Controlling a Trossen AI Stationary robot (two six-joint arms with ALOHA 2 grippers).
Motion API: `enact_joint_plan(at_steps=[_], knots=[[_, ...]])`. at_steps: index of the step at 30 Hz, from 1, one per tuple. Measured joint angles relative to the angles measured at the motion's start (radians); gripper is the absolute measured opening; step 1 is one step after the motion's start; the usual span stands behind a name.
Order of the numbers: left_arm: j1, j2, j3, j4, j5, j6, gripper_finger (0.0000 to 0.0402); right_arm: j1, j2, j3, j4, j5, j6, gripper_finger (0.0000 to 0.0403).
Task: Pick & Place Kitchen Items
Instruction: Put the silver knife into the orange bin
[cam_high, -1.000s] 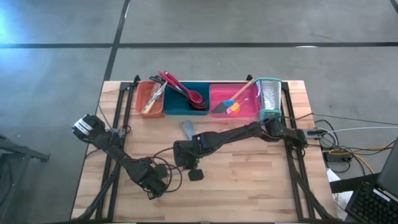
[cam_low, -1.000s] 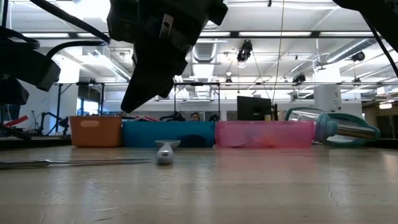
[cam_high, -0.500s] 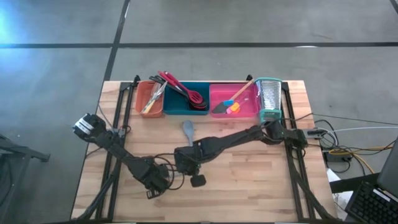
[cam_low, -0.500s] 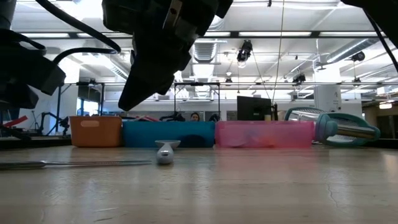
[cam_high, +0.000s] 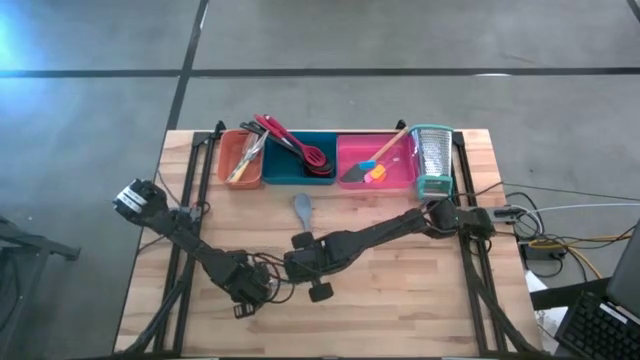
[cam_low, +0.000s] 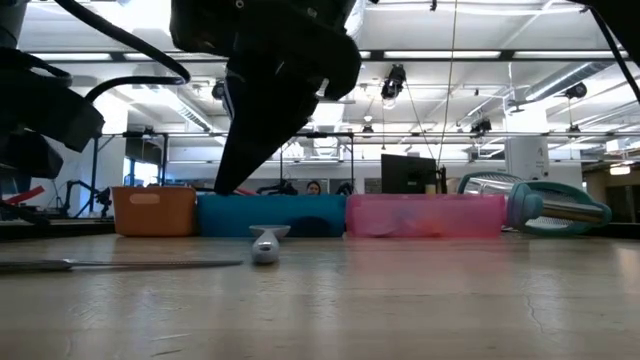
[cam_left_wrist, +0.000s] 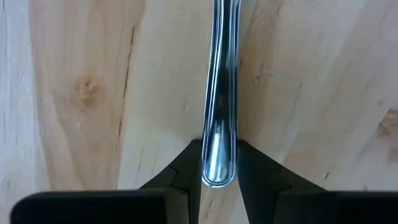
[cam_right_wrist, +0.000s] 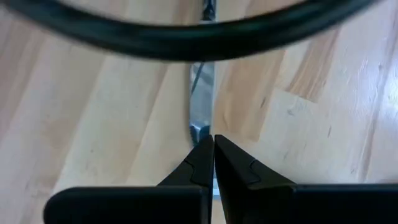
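A metal table knife (cam_low: 130, 264) lies flat on the wood near the table's near edge, between the two grippers. My left gripper (cam_left_wrist: 219, 146) (cam_high: 245, 287) is down at the knife's handle end and shut on it. My right gripper (cam_right_wrist: 213, 138) (cam_high: 317, 288) is shut, with its tips a little above the knife's blade. A grey spoon-like tool (cam_high: 302, 208) (cam_low: 265, 243) lies alone on the table, in front of the trays. Other utensils rest in the orange tray (cam_high: 240, 158), the teal tray (cam_high: 300, 160) and the pink tray (cam_high: 377, 162). My left gripper pinches the knife's rounded handle end (cam_left_wrist: 219, 171) between its two fingers (cam_left_wrist: 186, 165), one on each long edge. The fingers come from above, and the knife lies flat on the table. My right gripper's shut tips hover above the blade and do not touch it.
The metal grater with teal trim (cam_high: 432, 160) lies at the right end of the tray row along the far edge. A black cable (cam_right_wrist: 186, 43) crosses above the knife between the grippers. Bare wood lies to the right of the grippers and behind them up to the trays.
My right gripper has stayed above the knife's blade. My left gripper has stayed at the handle end. The knife has stayed on the table.
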Motion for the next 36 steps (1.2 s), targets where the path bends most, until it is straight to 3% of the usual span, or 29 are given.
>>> enact_joint_plan(at_steps=[6,20,26,32,36], knots=[[0.014,-0.072,-0.081,0.082,0.006,-0.032,0.0085,0.034,0.0,-0.001,0.016,0.057,0.006,0.0008],[0.046,-0.141,-0.211,0.232,0.08,-0.037,0.0085,0.051,0.0,-0.004,0.025,0.061,0.017,0.0008],[0.073,-0.143,-0.234,0.263,0.123,-0.023,0.0085,0.115,0.0,-0.034,0.015,0.361,-0.123,0.0008],[0.097,-0.143,-0.236,0.266,0.149,0.0,0.0085,0.119,0.001,-0.044,0.075,0.355,-0.061,0.0009],[0.101,-0.142,-0.237,0.27,0.155,0.001,0.0085,0.118,0.001,-0.05,0.104,0.256,-0.065,0.0024]])
